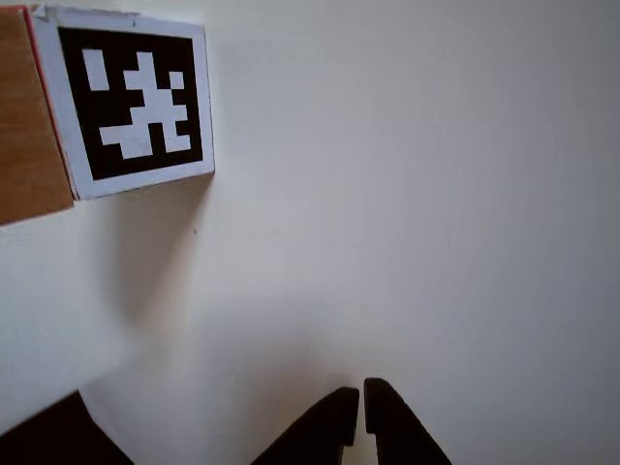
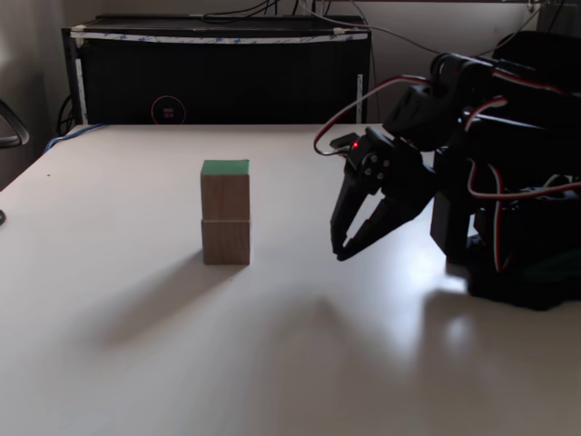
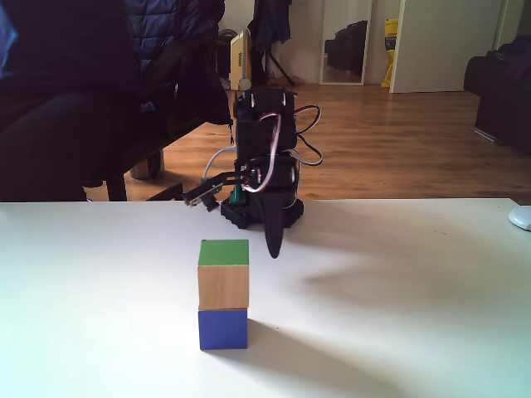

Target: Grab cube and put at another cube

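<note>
My pincer (image 2: 341, 255) hangs with its two dark fingers pressed together and nothing between them, tips pointing down at the white surface (image 2: 109, 345), apart from the stack and to its right in a fixed view. The cube (image 2: 225, 191) with the green top and wood-grain sides sits squarely on the other cube (image 2: 226, 242), edges lined up, nothing tilted; the same pair shows in another fixed view, where the lower cube shows a blue face and my pincer (image 3: 273, 253) stands behind them, toward the arm's base. In the other view, which looks along my fingers, the pincer (image 1: 361, 389) points at bare surface and a black-and-white marker face (image 1: 136, 99) fills the upper left corner, with a wood-grain face beside it. I judge the placing done, so the step in hand is to clear off cleanly. To do that well I would keep the fingers together (a spread finger could catch a cube's corner), lift before swinging, and move away from the stack rather than across it, since the top cube merely rests there and a light knock could slide it off. I would also watch the loose red and white wires on my wrist, which I reckon could brush the cubes if I passed low over them.
</note>
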